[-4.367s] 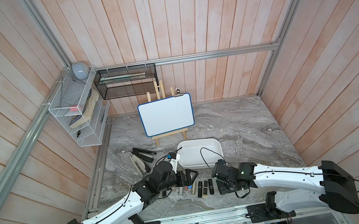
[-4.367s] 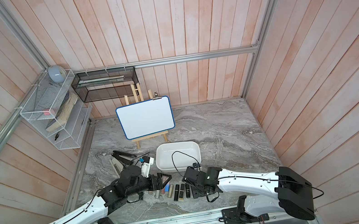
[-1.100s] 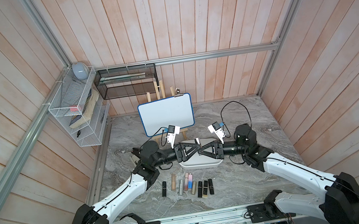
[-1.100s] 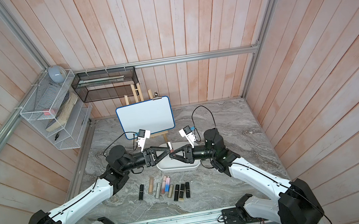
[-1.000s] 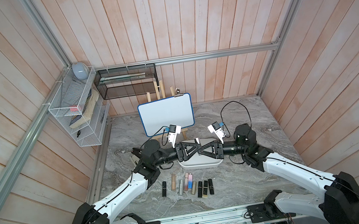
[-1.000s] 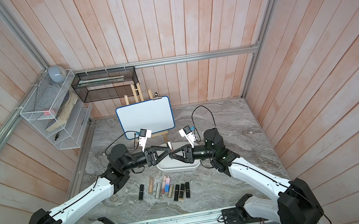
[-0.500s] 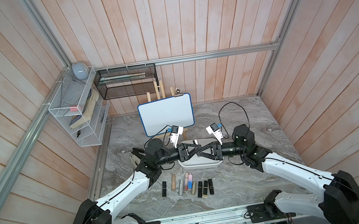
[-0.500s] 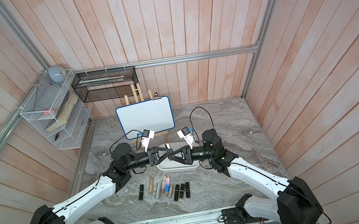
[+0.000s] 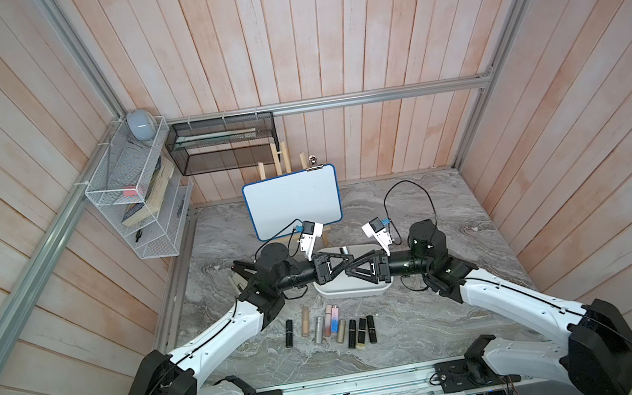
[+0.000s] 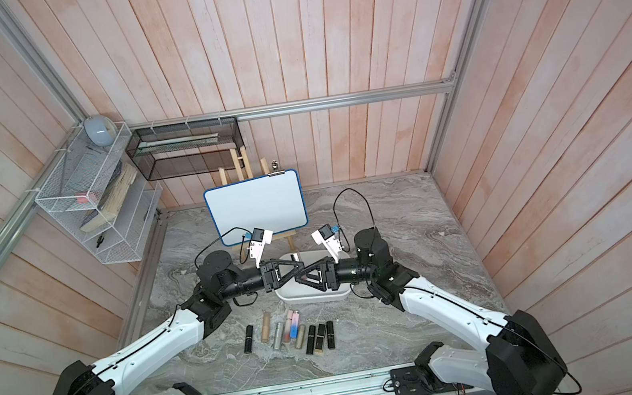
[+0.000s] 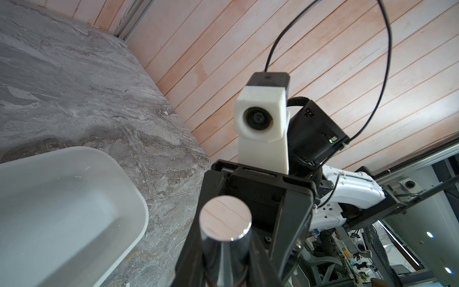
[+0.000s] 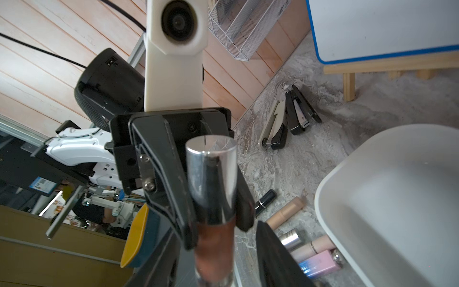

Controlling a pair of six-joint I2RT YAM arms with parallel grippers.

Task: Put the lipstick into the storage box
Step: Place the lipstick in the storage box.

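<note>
A grey, veined, marble-look tabletop (image 9: 427, 317) forms the floor of a booth walled in pale, pink-washed wooden planks (image 9: 325, 37). Two arms in glossy white shells with matte black joints reach in from the near edge and meet tip to tip above the middle of the table. Behind them a blue-framed white board (image 9: 293, 201) leans on a bare wooden easel. A white wire shelf rack (image 9: 132, 216) and a black mesh basket (image 9: 223, 148) hang on the walls at the far left corner.

The shallow white plastic storage box (image 9: 355, 291), rectangular with rounded corners and a smooth rim, sits on the table beneath the meeting grippers. Black staplers (image 12: 300, 111) lie on the marble to its left. Along its near side runs a row of slim tubes (image 9: 318, 329) lying flat, in black, tan, brushed silver, pink and pink-to-blue.

The lipstick (image 12: 211, 174) is a round tube with a mirror-chrome cap and a translucent reddish-brown barrel. It is held in the air between the two grippers, over the box in both top views and not inside it. The left gripper (image 9: 347, 264) is clamped on it, its black fingers (image 12: 173, 186) pinching where chrome meets barrel. The right gripper (image 9: 347, 273) has its jaws either side of the tube but apart from it. In the right wrist view a gap shows between the barrel and one finger (image 12: 278, 258).
</note>
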